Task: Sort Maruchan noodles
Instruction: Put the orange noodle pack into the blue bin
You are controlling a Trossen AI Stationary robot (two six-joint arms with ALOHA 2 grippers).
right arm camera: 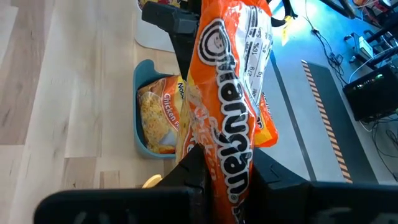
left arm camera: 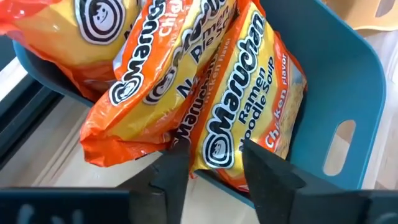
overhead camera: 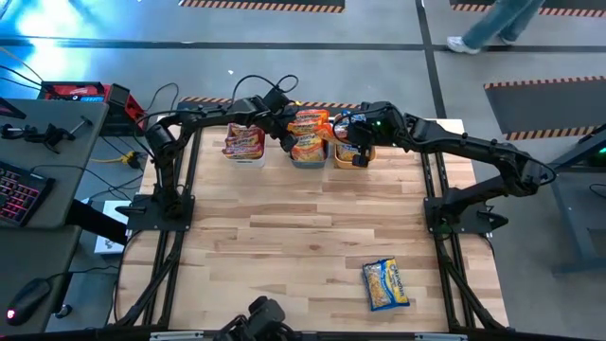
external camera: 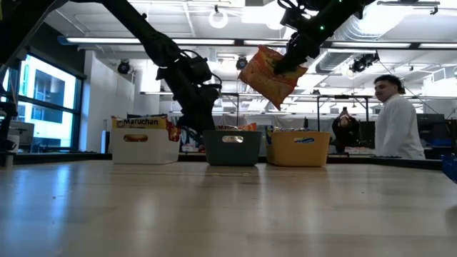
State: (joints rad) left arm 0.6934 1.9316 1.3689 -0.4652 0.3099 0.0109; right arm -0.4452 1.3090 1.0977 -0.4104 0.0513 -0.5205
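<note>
Right gripper (external camera: pixel 289 66) hangs top centre, jaws clamped on an orange packet (external camera: pixel 269 76) above the teal bin (external camera: pixel 232 148), while left gripper (left arm camera: pixel 214 163), jaws apart, hovers there; next, close left gripper on a packet.

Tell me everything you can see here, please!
White bin: one, far edge of the table, left of the row, with pink-red packets in it; count unclear.
Teal bin: one, middle of the row, with several orange packets in it.
Orange bin: one, right of the row; contents unclear.
Held packet: one, orange, in the air above the bins.
Blue-and-yellow packet: one, flat on the table near its front right.
Table: one, light wood.
People: two show beyond the table in the low view, one in white.
Left gripper: open, at the teal bin.
Right gripper: shut on the held packet.
</note>
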